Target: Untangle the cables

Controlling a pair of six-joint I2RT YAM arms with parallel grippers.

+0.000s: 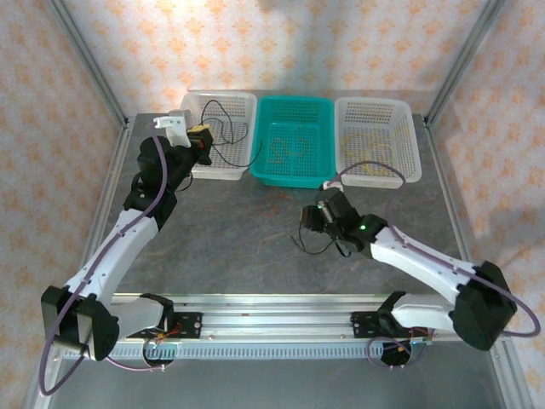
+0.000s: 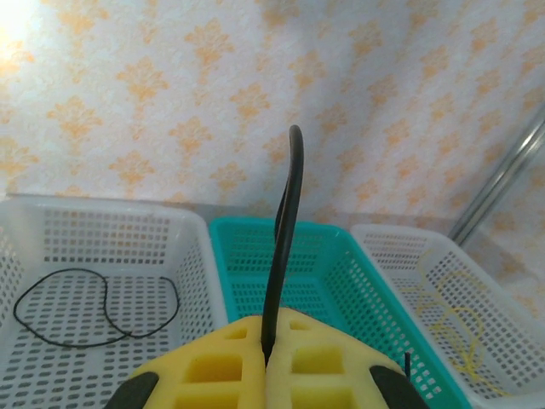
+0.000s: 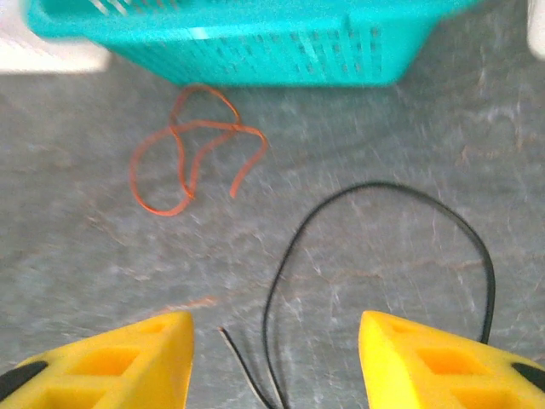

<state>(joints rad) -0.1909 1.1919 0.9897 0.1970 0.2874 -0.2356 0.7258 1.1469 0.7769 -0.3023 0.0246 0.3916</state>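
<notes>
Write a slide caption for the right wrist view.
Open right pincer over a black cable; orange cable lies by the teal basket.

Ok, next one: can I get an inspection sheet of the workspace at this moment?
Surface: grey table, mottled.
Job's things: held black cable rising from the left hand; black loop in the left white basket; yellow cable in the right white basket; loose black cable and orange cable on the table before the teal basket.
Clutter: nothing seen.
Hands: left hand shut on the held black cable; right hand open above the loose black cable.
Cables: purple-grey arm cables run along both arms.
Surroundings: patterned wallpaper, metal frame posts.
</notes>
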